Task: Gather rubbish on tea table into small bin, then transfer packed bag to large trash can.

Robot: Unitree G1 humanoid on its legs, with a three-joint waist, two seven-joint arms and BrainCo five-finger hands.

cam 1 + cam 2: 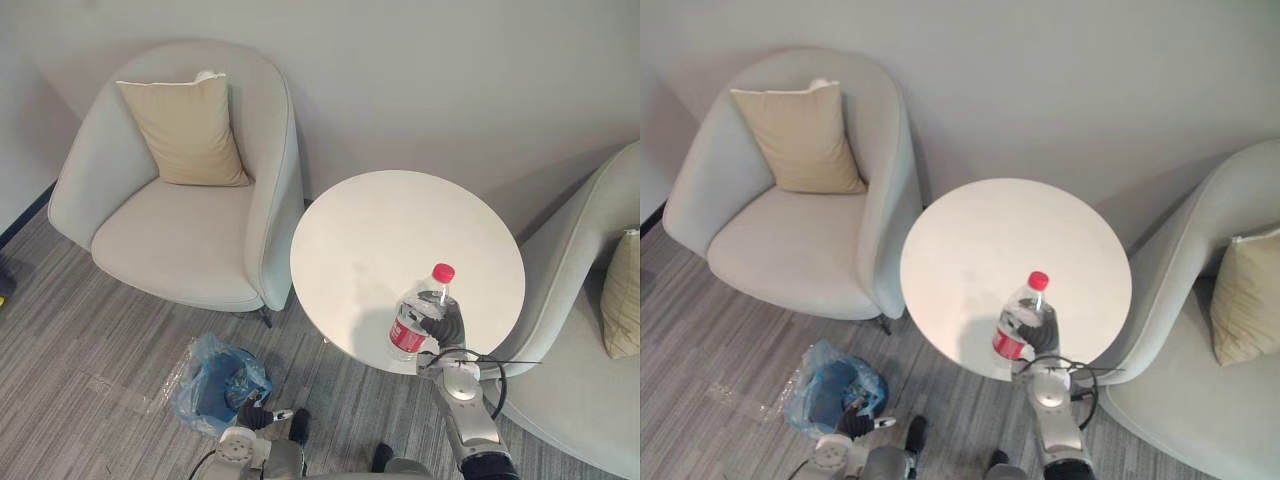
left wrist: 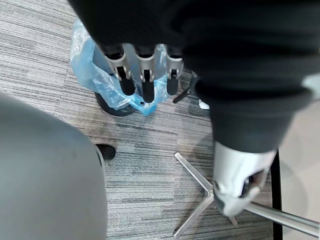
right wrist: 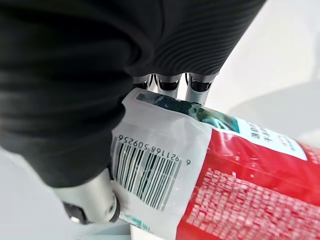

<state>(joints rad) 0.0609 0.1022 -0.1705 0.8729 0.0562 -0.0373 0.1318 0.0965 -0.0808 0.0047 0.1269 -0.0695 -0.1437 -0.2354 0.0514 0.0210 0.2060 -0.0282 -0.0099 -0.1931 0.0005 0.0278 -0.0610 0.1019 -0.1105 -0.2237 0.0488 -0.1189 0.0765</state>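
Right hand grips bottle – left hand straight-fingered near bin | round white table | grey carpet – armchair

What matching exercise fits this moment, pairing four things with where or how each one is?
Things:
1. bottle
2. small bin
3. cushion
4. left hand

Place or state:
A. on the armchair
B. on the floor, lined with a blue bag
C. upright at the near edge of the table, gripped by the right hand
D. open, fingers pointing toward the bin

Pairs: 1-C, 2-B, 3-A, 4-D
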